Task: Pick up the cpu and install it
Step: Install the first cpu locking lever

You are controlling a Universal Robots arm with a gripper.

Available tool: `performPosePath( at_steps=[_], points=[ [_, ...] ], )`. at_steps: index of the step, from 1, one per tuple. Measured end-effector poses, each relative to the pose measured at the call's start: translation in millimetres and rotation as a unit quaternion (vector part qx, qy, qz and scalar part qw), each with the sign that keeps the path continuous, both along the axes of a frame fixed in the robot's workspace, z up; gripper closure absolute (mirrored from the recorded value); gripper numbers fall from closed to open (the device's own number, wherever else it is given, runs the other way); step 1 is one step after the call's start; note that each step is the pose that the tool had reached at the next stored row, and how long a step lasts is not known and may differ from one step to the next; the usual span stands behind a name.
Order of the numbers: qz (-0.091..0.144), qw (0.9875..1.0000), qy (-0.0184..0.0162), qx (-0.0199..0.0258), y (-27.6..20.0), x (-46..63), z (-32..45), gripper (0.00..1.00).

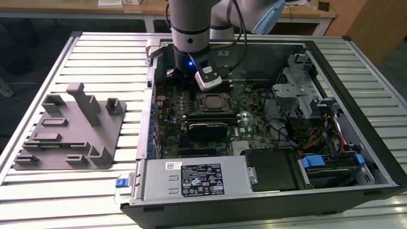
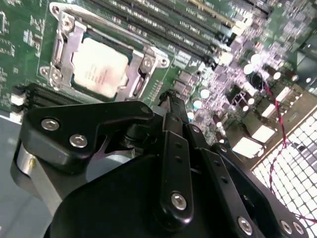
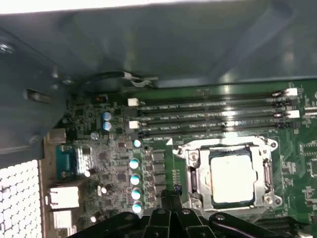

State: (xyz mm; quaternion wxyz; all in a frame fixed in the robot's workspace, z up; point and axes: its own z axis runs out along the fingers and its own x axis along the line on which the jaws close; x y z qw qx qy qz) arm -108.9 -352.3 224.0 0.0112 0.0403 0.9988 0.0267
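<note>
1. gripper [image 2: 169,99]: fingers are seen pressed together in both wrist views, tips meeting, nothing pinched between them
2. The tips are held over the motherboard [image 3: 114,163], just beside the socket frame [image 2: 140,74]; whether the board is touched cannot be told
3. The cpu [image 2: 99,69] is seated flat inside the socket frame, pale top up, apart from the fingertips
4. Memory slots [image 3: 213,116] are laid out just past the socket, with the grey case wall [image 3: 173,44] close behind them
5. In the exterior view the arm [image 1: 190,28] is seen entering the open case [image 1: 267,204] from above at its far side; the drive cage [image 1: 302,86] and cables are crowded on the exterior view's right
6. The grey fixture [image 1: 70,131] is set on the slatted table [image 1: 64,191], on the exterior view's left, well apart from the case
7. A printed label [image 1: 202,179] is stuck on the power supply [image 1: 159,183] at the case's near edge; faint print is seen on the cpu top
</note>
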Motion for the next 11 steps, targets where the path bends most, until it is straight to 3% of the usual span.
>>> performPosePath(
  at_steps=[4,9,11],
  points=[
    [0.0,0.9997,0.0,0.0232,0.0,-4.2,0.0,0.89],
    [0.0,0.9977,-0.0001,0.0677,0.0,-6.4,0.0,0.89],
    [0.0,0.9969,-0.0001,0.0792,-0.1,-6.7,0.1,0.89]
  ],
)
